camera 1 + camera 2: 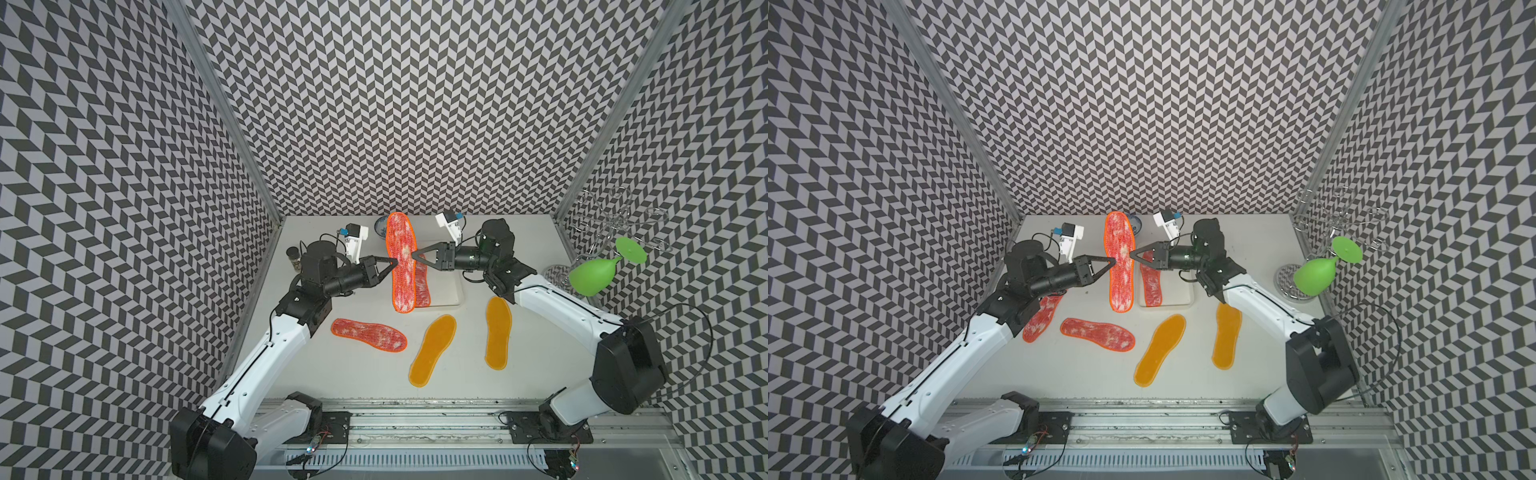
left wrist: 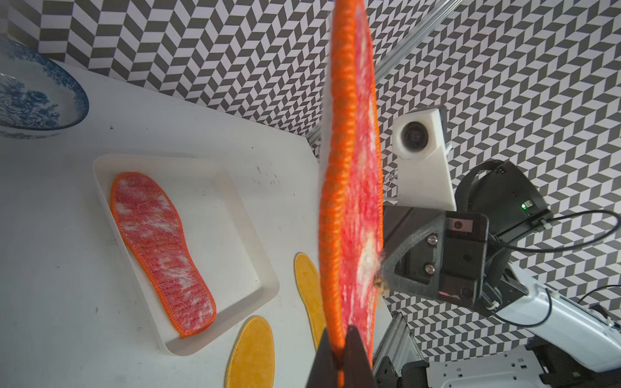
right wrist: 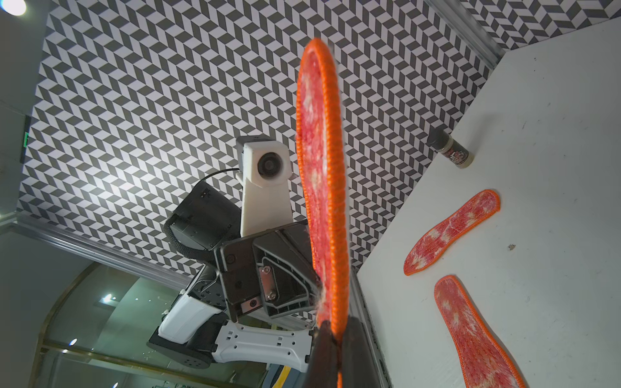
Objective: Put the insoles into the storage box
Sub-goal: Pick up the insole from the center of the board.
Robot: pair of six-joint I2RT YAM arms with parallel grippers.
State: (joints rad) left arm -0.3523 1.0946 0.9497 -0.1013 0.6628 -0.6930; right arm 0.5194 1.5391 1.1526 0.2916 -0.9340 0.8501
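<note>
Left wrist alone shows the boxed insole (image 2: 161, 252) whole.

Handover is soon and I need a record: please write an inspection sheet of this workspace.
Surface: white table, few dark specks.
Job's things: mottled insole in the storage box; held insole on edge in the air; two mottled insoles and two yellow insoles on the table.
Clutter: bowl, jar, green goblet, wire rack.
End effectors: left end effector and right end effector shut on held insole.
Cables: black cable loops beside right arm.
Surroundings: chevron walls.
</note>
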